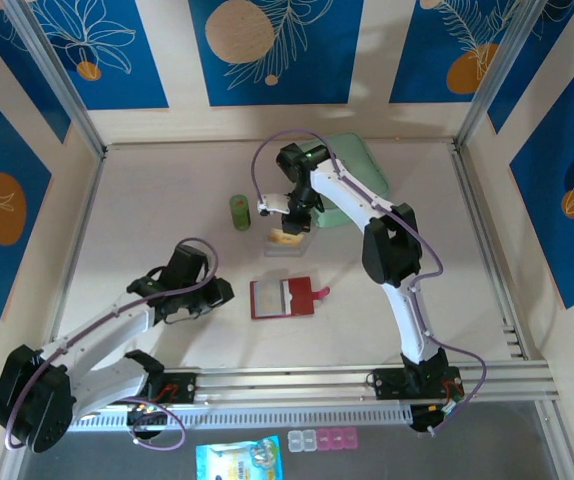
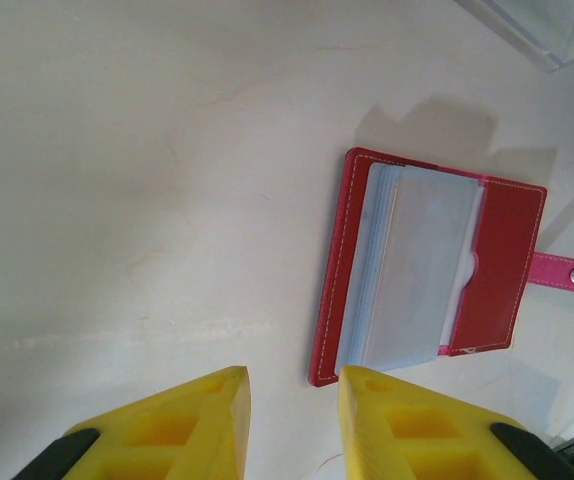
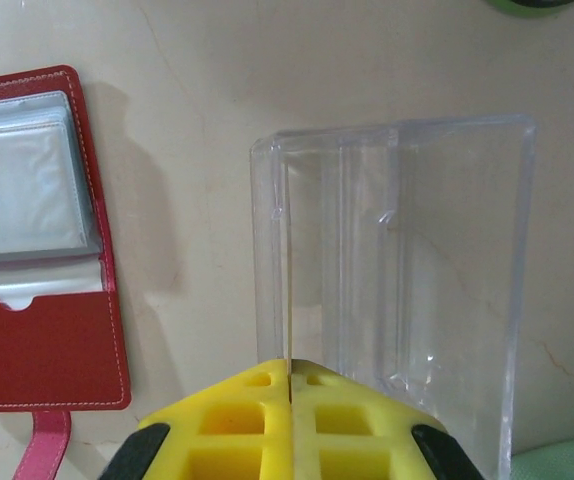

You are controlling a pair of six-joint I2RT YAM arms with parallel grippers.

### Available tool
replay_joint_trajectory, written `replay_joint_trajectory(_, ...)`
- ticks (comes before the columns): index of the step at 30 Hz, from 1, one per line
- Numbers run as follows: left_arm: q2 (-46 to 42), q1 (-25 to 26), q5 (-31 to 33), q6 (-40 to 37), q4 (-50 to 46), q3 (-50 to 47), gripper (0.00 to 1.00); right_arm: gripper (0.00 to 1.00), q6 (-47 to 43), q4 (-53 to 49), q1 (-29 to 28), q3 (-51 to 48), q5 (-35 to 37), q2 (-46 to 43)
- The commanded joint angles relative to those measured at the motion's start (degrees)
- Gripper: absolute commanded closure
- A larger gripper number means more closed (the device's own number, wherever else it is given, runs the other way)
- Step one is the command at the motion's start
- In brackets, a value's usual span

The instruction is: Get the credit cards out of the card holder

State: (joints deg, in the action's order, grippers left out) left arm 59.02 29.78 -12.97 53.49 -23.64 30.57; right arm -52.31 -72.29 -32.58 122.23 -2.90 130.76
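Left wrist is showing the stitched red card holder [image 2: 507,265] open, left gripper [image 2: 294,388] narrow, empty. Right wrist is showing a clear plastic box [image 3: 457,250], right gripper [image 3: 290,366] closed.

Both arms extended, wrists angled down.
The left arm [image 1: 102,335] lies low and folded, its left fingers [image 2: 192,425] slightly parted, nothing between them; the right arm [image 1: 407,305] reaches farther, right fingers [image 3: 242,415] pressed tight together.

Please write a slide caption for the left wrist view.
Left gripper, slightly open and empty, hovers near the open red card holder lying flat on the table.
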Motion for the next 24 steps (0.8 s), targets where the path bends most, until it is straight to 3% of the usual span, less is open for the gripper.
replay_joint_trajectory(1,-0.8,-1.0,0.1,-1.2,-2.1,0.5,0.71,1.00,-1.5,-4.2,0.1,1.8,-3.1,1.7)
replay_joint_trajectory(22,-0.1,-2.1,-0.9,-0.8,-0.4,-0.5,0.71,1.00,-1.8,-2.3,-0.7,-4.7,-5.4,3.4)
replay_joint_trajectory(24,0.1,-2.1,-1.4,-0.8,0.1,-0.6,0.71,0.93,-1.8,-1.7,-0.7,-5.5,-5.7,2.9)
